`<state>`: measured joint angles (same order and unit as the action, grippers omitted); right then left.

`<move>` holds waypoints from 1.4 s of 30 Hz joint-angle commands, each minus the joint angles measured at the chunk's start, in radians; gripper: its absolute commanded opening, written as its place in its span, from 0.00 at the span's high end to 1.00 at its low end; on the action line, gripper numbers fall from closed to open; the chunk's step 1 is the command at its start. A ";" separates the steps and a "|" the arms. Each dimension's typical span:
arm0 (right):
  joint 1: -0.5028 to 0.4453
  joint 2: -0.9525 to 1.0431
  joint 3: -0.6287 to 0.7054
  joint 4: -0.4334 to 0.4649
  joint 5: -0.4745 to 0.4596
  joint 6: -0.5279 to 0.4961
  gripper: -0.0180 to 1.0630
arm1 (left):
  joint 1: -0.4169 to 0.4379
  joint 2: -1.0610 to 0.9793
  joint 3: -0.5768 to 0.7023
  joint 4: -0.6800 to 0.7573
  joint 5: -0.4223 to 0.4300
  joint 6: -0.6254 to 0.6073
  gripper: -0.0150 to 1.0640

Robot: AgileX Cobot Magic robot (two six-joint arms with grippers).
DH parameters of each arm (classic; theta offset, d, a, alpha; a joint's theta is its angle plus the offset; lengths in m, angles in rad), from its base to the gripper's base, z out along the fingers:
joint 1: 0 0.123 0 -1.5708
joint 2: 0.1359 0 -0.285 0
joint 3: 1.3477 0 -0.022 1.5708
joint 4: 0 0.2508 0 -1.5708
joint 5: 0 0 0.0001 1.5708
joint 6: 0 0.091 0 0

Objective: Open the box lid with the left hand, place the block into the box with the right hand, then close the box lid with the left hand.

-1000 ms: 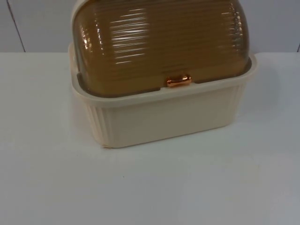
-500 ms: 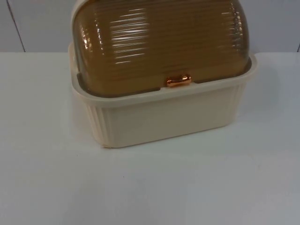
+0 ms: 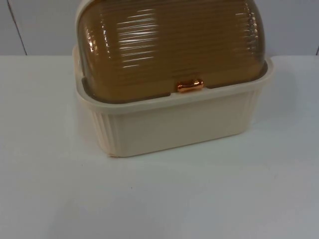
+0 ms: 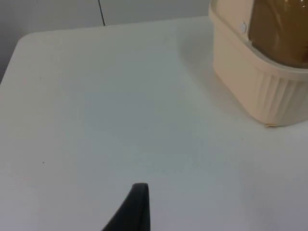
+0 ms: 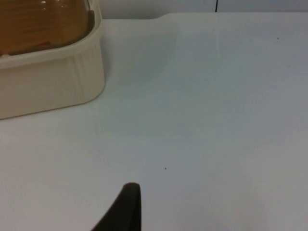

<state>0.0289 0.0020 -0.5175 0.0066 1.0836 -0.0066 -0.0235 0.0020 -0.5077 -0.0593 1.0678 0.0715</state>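
A cream ribbed box (image 3: 174, 124) stands at the back middle of the white table. Its brown see-through domed lid (image 3: 169, 45) is down, and the copper handle (image 3: 190, 85) rests at the front rim. My left gripper (image 4: 137, 207) hovers over bare table to the left of the box (image 4: 255, 82), well apart from it. Off to the other side, my right gripper (image 5: 126, 204) hangs over bare table, with the box (image 5: 48, 82) at a distance. Both arms wait.
The white table top (image 3: 159, 199) stretches wide in front of the box and on both its sides. The grey partition wall (image 3: 40, 25) rises right behind the box. The table's far left corner (image 4: 21, 41) lies beyond the left gripper.
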 commanded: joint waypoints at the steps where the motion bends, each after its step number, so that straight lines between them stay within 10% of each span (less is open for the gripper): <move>1: 0.005 -0.002 0.002 -0.007 -0.006 -0.001 0.01 | -0.005 -0.002 0.005 0.009 0.001 -0.016 0.02; 42: 0.005 -0.002 0.002 0.025 -0.004 0.014 0.01 | -0.005 -0.002 0.013 0.118 0.008 -0.112 0.02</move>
<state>0.0289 0.0020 -0.5175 0.0331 1.0836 0.0052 -0.0235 0.0020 -0.5009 0.0501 1.0813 -0.0241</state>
